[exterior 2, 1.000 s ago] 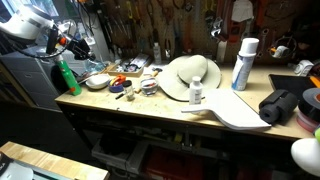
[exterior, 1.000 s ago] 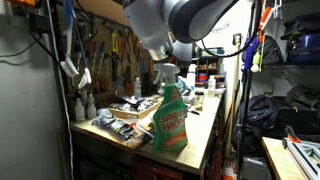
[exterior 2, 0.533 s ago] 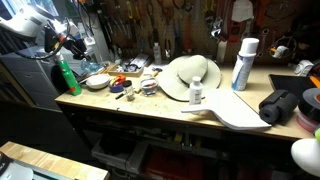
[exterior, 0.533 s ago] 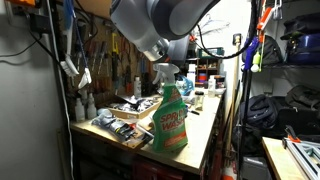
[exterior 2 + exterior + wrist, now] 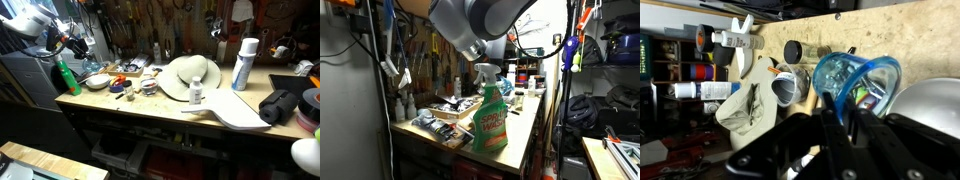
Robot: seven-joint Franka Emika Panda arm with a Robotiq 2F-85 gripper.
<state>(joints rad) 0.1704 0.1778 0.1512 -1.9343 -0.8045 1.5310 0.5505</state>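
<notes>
In the wrist view my gripper (image 5: 832,122) has its two black fingers closed on the rim of a clear blue plastic cup (image 5: 855,82), one finger inside and one outside. The cup is held above the workbench. In an exterior view the gripper (image 5: 76,43) hangs over the bench's far left end, above a green spray bottle (image 5: 66,77) and a pale bowl (image 5: 97,81); the cup can be made out there. In an exterior view only the arm (image 5: 480,25) shows, above the same green bottle (image 5: 492,115).
On the bench are a beige sun hat (image 5: 190,75), a white spray can (image 5: 243,63), a small white bottle (image 5: 196,92), a pale board (image 5: 235,112) and a black object (image 5: 283,105). Tools hang on the back wall. A metal bowl (image 5: 930,105) lies below the cup.
The arm has shifted a little sideways above the green bottle over the last second and has stayed nearly still since. The cup stays in the fingers.
</notes>
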